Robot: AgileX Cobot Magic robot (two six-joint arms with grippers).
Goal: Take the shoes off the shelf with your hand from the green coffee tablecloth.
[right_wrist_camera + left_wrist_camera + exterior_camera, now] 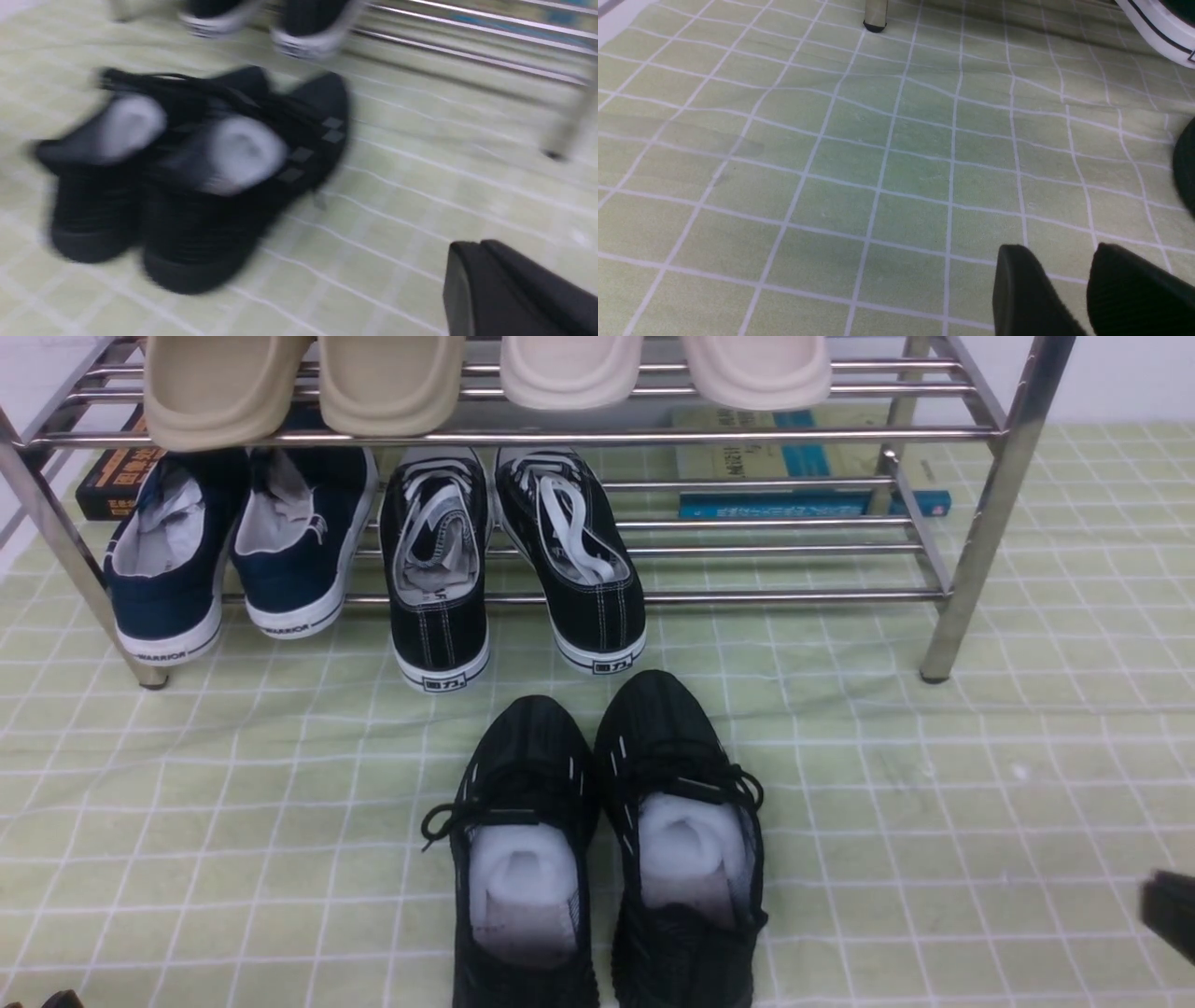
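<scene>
— Where are the shoes (607,840)?
— Off the shelf (971,513), side by side on the green tablecloth (980,784) in front of it, nothing touching them.
— Your claws?
— My left claw (1064,280) is slightly parted, holding nothing. My right claw (504,289) is apart from the shoes; it is nearly closed.

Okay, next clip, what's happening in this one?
The all-black knit shoes stand side by side on the green coffee tablecloth, in front of the shelf rather than on it. Neither arm holds anything. The right gripper shows only at the edge of the front view, apart from the pair; its wrist picture is blurred. The left gripper is open over bare cloth. Navy sneakers and black canvas sneakers sit on the lower tier.
</scene>
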